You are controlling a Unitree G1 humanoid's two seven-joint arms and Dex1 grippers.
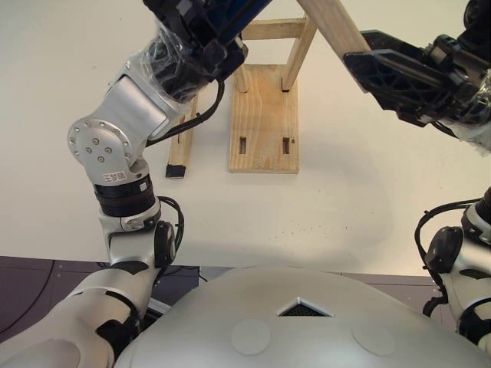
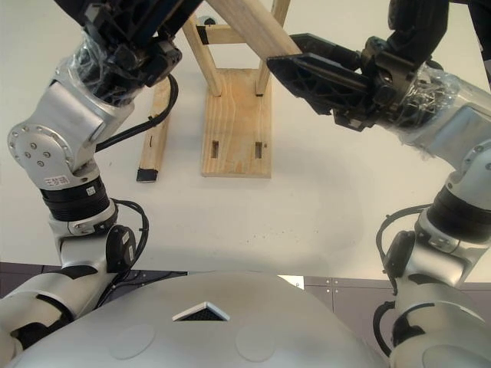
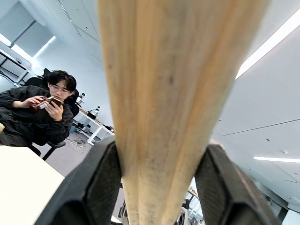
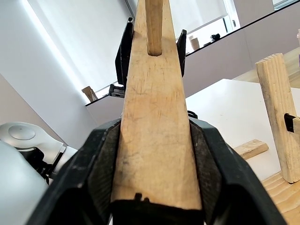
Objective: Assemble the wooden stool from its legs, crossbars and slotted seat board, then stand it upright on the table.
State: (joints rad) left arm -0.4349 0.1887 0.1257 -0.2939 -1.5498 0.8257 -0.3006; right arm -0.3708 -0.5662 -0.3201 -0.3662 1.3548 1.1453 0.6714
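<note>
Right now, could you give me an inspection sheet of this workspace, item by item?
Surface: white table.
Job's things: seat board lies flat; two legs joined by a crossbar stand in its far slots, near slots open; loose leg lies apart on its left.
Clutter: nothing seen.
Grippers: left gripper and right gripper both shut on one raised leg.
Cables: black cables along the left arm.
Surroundings: dark floor past the table's near edge.

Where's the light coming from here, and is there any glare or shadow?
Left wrist view: ceiling light strips glare white beside the wooden leg. Right wrist view: a bright band streaks the wall. Left eye view: only soft shadows on the table by the seat board; the plastic wrap glints.
</note>
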